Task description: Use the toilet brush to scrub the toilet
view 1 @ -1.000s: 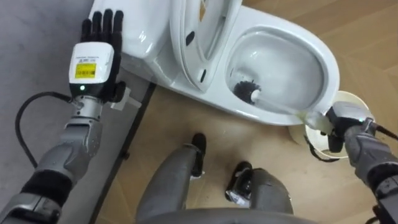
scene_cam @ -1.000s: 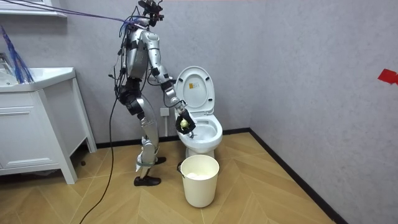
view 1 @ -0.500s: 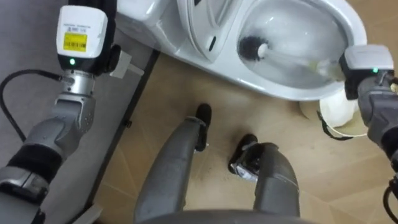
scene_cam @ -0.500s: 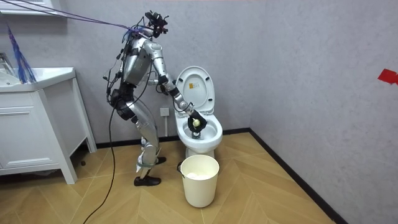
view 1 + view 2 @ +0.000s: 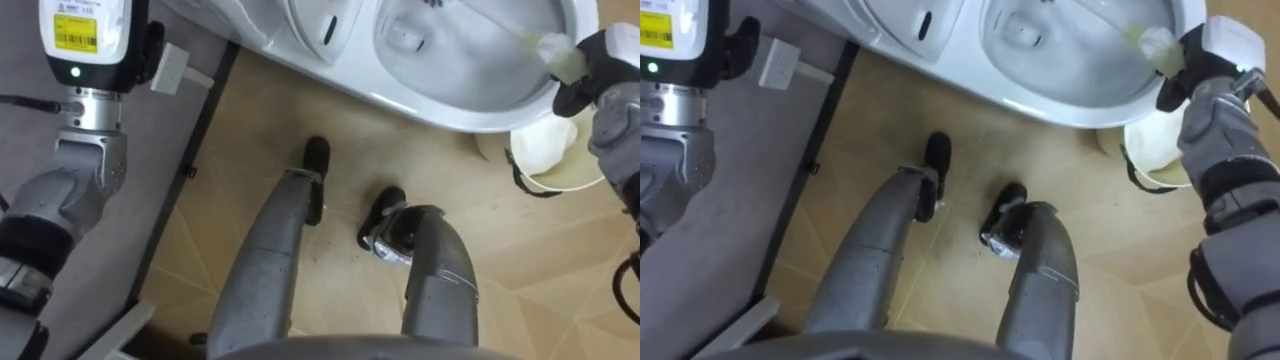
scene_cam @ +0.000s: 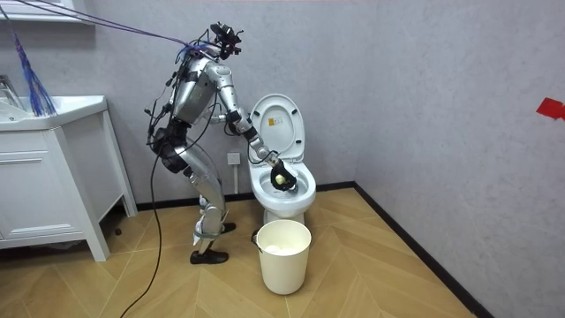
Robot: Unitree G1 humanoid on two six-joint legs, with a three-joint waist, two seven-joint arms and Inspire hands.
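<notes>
Your right hand (image 5: pixel 598 70) sits at the rim of the toilet (image 5: pixel 470 112), its dark fingers curled round the pale handle of the toilet brush (image 5: pixel 556 52). The handle slants into the bowl, but the top edge cuts off the brush head. Your left hand (image 5: pixel 85 40) shows its back at the upper left. Its fingers are cut off, so you cannot tell their state. A white bucket (image 5: pixel 545 155) stands just beside the bowl, partly behind your right forearm. In the room view you lean over the toilet, its lid (image 6: pixel 275 128) raised.
</notes>
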